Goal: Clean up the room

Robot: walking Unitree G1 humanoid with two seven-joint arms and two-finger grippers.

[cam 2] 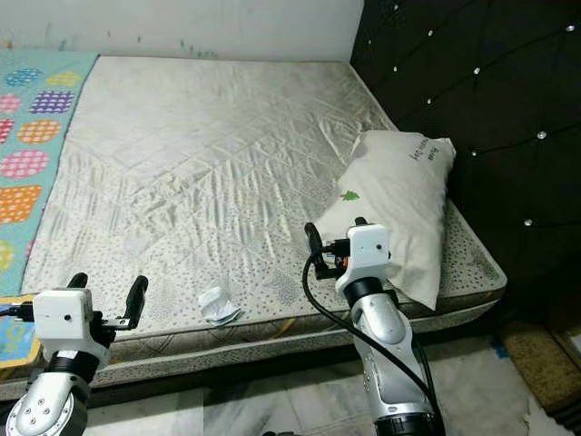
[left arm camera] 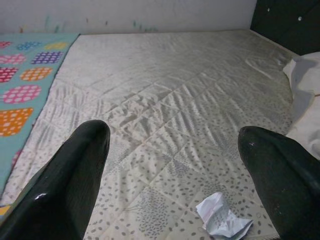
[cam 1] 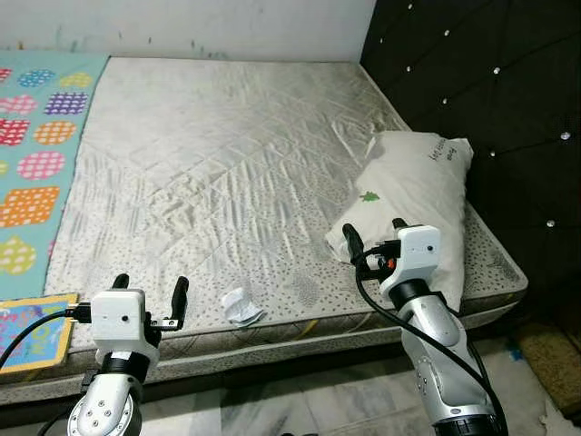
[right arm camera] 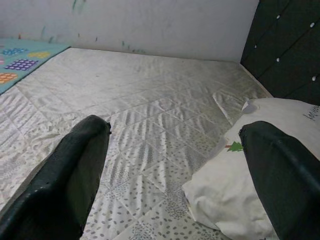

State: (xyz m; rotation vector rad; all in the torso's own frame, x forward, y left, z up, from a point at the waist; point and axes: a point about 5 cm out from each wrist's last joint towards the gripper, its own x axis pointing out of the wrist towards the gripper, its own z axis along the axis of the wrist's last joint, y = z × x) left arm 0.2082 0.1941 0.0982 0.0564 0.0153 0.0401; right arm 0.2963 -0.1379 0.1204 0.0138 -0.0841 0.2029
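A crumpled paper (cam 1: 241, 307) lies near the mattress (cam 1: 227, 173) edge, beside a white pillow (cam 1: 419, 204). The left gripper (cam 1: 151, 291) and right gripper (cam 1: 373, 235) hover with jaws apart, empty.

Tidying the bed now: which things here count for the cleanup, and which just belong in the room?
For the cleanup:
crumpled paper near the mattress edge
pillow
left gripper, open
right gripper, open

Just there:
mattress
colourful play mat
black headboard
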